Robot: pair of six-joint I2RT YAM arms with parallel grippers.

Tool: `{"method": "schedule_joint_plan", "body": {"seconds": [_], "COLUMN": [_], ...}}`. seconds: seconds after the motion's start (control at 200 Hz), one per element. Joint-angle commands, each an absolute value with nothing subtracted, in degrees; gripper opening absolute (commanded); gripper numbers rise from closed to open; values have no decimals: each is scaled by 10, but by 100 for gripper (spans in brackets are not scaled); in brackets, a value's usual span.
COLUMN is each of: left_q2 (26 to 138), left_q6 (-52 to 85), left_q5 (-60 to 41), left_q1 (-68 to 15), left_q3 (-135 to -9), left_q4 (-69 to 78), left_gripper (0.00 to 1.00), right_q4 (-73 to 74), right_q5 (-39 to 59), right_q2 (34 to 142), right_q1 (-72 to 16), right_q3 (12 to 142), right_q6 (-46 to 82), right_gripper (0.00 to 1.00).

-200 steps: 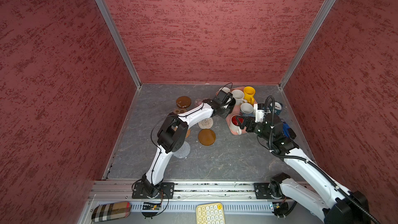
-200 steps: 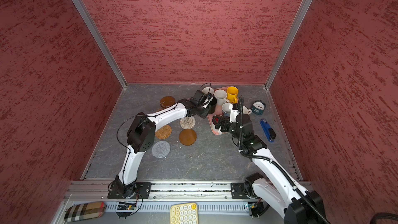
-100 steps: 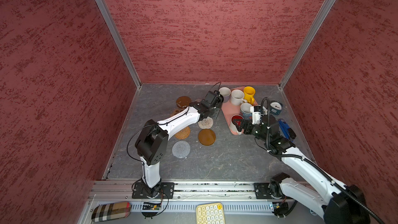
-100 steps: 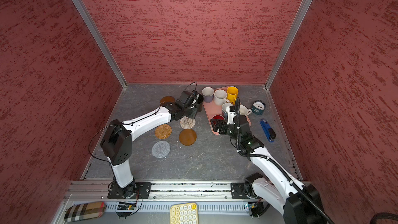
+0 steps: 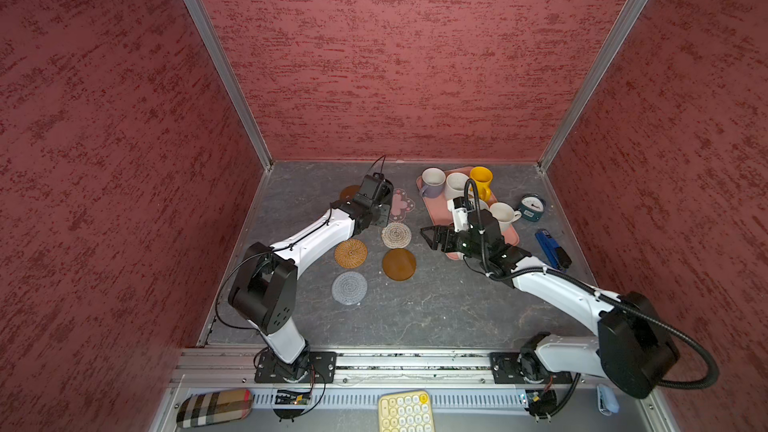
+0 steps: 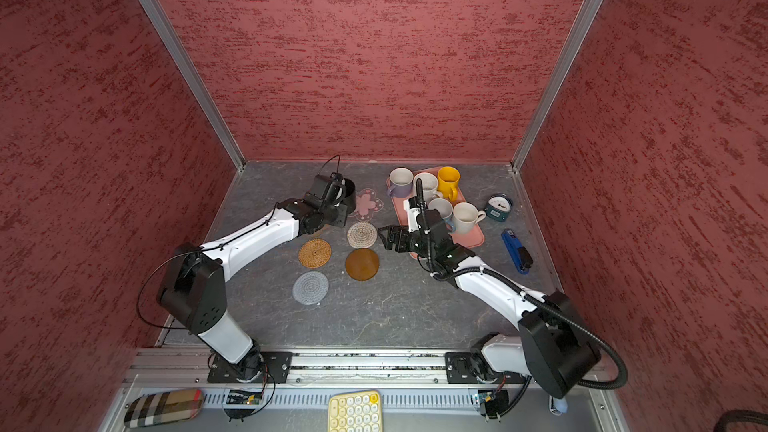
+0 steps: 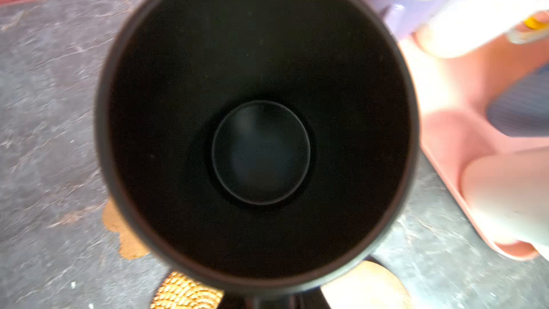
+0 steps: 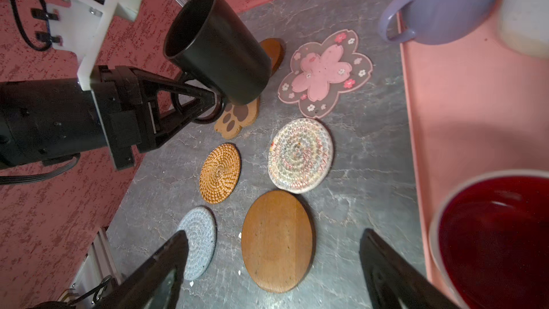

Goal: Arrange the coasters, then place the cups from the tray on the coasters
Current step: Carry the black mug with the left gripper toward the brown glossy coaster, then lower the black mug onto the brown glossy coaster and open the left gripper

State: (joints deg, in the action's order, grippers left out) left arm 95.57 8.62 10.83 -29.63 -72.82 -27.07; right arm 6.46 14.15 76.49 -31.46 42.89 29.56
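My left gripper (image 8: 212,99) is shut on the handle of the black cup (image 8: 219,52), holding it well above the table, between the brown paw coaster (image 8: 234,120) and the pink flower coaster (image 5: 401,204). Beside them lie a beige woven one (image 5: 396,235), an orange woven one (image 5: 350,253), a brown disc (image 5: 399,264) and a grey woven one (image 5: 349,288). My right gripper (image 8: 273,263) stands open over the floor at the pink tray's (image 5: 436,214) left edge. On the tray stand the lavender (image 5: 432,182), speckled (image 5: 456,185), yellow (image 5: 481,179), cream (image 5: 503,214) and red-inside (image 8: 493,239) cups.
A teal clock (image 5: 531,206) and a blue tool (image 5: 550,249) lie right of the tray. A yellow keypad (image 5: 405,411) and a plaid case (image 5: 214,407) sit in front of the rail. Red walls close in three sides.
The left arm has carried the black cup leftward from the tray to above the table between the paw and flower coasters. The right gripper has shifted a little left, staying open.
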Motion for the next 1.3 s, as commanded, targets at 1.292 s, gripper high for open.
{"method": "schedule_joint_plan", "body": {"seconds": [1.292], "left_q2": [1123], "left_q6": [125], "left_q5": [118], "left_q1": [-174], "left_q3": [-836], "left_q4": [-127], "left_gripper": [0], "right_q4": [64], "right_q5": [196], "right_q2": [982], "right_q1": [-323], "right_q3": [654], "right_q6": [230], "right_gripper": [93]}}
